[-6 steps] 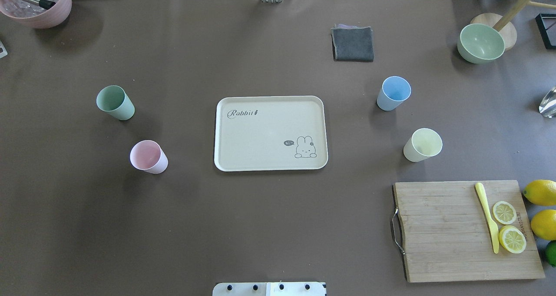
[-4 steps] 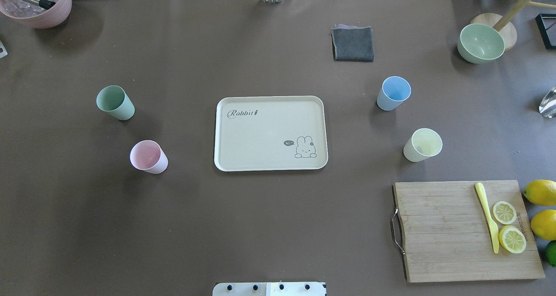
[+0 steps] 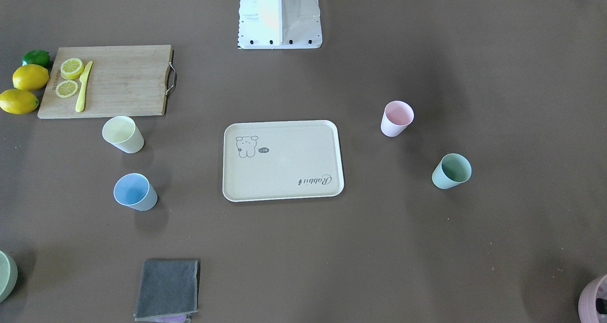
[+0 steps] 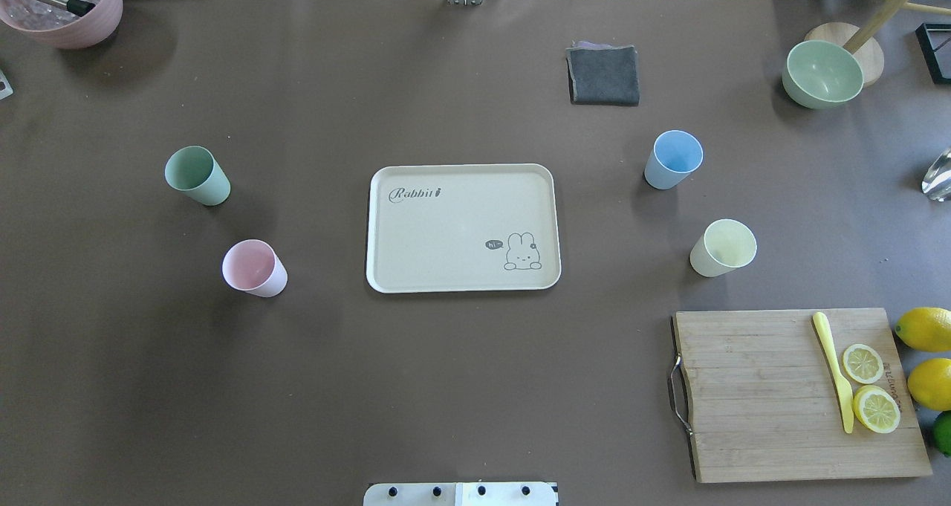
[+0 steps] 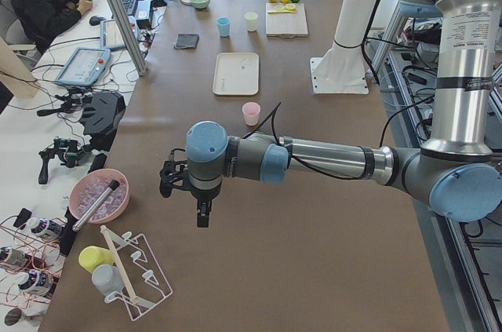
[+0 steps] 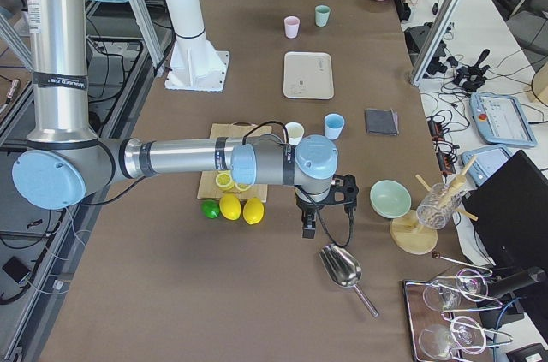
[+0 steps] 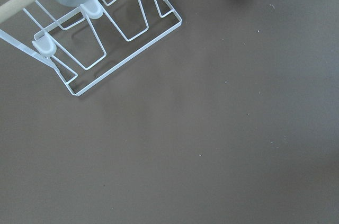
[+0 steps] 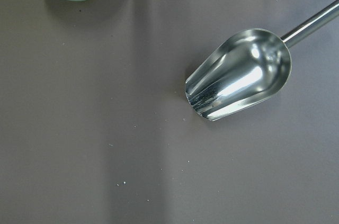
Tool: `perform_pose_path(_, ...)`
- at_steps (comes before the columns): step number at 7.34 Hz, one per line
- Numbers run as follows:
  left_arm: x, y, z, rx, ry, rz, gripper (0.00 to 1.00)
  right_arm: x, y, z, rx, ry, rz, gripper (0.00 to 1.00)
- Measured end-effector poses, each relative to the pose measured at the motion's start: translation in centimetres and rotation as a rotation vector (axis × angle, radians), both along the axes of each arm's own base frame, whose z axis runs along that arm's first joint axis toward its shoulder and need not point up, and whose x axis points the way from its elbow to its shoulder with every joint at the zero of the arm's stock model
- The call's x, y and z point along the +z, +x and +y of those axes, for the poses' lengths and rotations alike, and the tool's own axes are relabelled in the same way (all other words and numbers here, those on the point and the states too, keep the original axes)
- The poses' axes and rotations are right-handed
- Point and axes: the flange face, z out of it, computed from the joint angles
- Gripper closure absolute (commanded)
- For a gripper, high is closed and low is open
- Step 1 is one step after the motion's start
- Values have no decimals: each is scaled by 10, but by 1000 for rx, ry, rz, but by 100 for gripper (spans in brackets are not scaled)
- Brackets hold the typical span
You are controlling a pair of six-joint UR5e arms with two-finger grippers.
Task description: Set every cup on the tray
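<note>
The cream tray [image 4: 446, 231] lies empty at the table's middle. All the cups stand upright on the table around it: the mint green cup [image 4: 197, 175] and the pink cup [image 4: 254, 268] to its left, the light blue cup [image 4: 673, 160] and the pale yellow cup [image 4: 722, 248] to its right. My left gripper [image 5: 202, 214] hangs over the table's left part, far from the cups, and shows only in the exterior left view. My right gripper [image 6: 308, 227] hangs over the right part, only in the exterior right view. I cannot tell whether either is open or shut.
A wooden cutting board [image 4: 765, 394] with a yellow knife and lemon slices lies front right, lemons [image 4: 925, 328] beside it. A grey cloth [image 4: 603, 75], a green bowl [image 4: 822, 73] and a mauve pot [image 4: 63, 8] stand at the back. A metal scoop [image 8: 238, 75] lies under my right wrist, a wire rack [image 7: 100, 44] under my left.
</note>
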Motion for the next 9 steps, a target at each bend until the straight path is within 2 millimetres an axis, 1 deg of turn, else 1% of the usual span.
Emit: perform_pose_path(9, 2, 1, 1, 1, -6, 3, 2, 2, 0, 6, 0, -5, -1, 0)
